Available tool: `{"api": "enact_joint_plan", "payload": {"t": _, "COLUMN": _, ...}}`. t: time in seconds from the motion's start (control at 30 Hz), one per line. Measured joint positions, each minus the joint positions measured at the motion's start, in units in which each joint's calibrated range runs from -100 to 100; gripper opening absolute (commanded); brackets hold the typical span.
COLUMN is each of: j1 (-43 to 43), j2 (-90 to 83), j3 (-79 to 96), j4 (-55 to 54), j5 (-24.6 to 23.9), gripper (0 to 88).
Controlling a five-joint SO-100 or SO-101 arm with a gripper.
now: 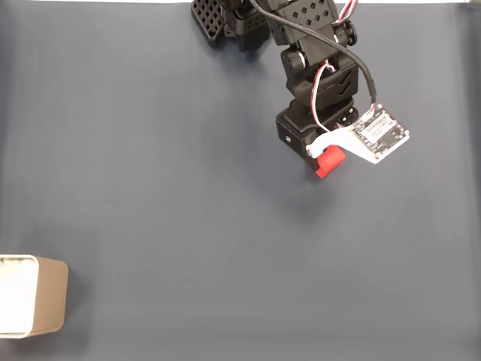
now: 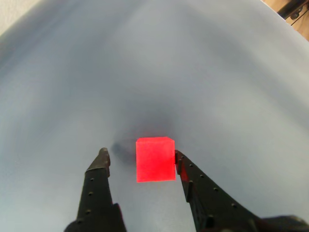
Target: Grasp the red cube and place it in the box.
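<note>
The red cube [image 2: 155,159] sits between the two black fingers of the end effector [image 2: 140,153] in the wrist view, a bright, plain-faced block of solid colour, its top face a shade lighter than the front. The right finger [image 2: 186,169] is touching or very nearly touching the cube's right edge, while the left finger [image 2: 100,162] stands apart from it with bare counter showing between, so the end effector is spread wide and not clamped on anything. In the fixed view the red cube [image 1: 328,162] peeks out from under the arm's white circuit board [image 1: 382,134], right of centre and toward the far side. The counter [image 1: 188,226] is a smooth, dark blue-grey sheet, unmarked. The box [image 1: 49,295] rests well apart at the near left edge, tan walls with rounded corners and a white inside. A strip of wooden floor [image 2: 282,5] shows past the counter's far right corner in the wrist view.
</note>
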State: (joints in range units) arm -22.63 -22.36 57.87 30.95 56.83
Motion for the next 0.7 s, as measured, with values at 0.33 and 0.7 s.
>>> {"api": "enact_joint_plan", "payload": {"t": 0.33, "j1": 0.0, "j2": 0.0, "j3": 0.0, "j4": 0.0, "j5": 1.12, "gripper": 12.6}}
{"api": "enact_joint_plan", "payload": {"t": 0.7, "j1": 0.0, "j2": 0.0, "j3": 0.0, "j4": 0.0, "j5": 1.37, "gripper": 1.8}}
